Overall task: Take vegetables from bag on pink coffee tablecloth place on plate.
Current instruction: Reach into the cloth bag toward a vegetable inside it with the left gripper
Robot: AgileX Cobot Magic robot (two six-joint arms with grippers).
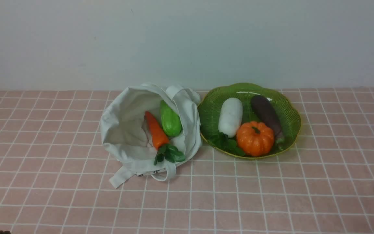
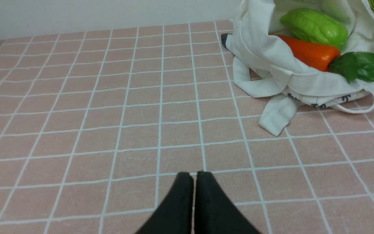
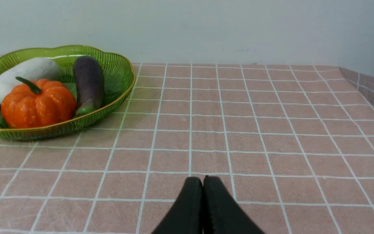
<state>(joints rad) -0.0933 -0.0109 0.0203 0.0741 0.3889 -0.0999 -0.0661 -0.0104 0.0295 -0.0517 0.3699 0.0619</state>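
The off-white bag lies open on the pink tablecloth, left of the green plate. Inside it rest an orange carrot with green leaves and a light-green gourd; both also show in the left wrist view, the carrot under the gourd. The plate holds a white vegetable, a dark eggplant and an orange pumpkin. My left gripper is shut and empty over bare cloth, well short of the bag. My right gripper is shut and empty, off to the side of the plate.
A pale wall runs along the far edge of the table. The bag's strap handles trail onto the cloth toward me. The cloth folds down at the table's far corner in the right wrist view.
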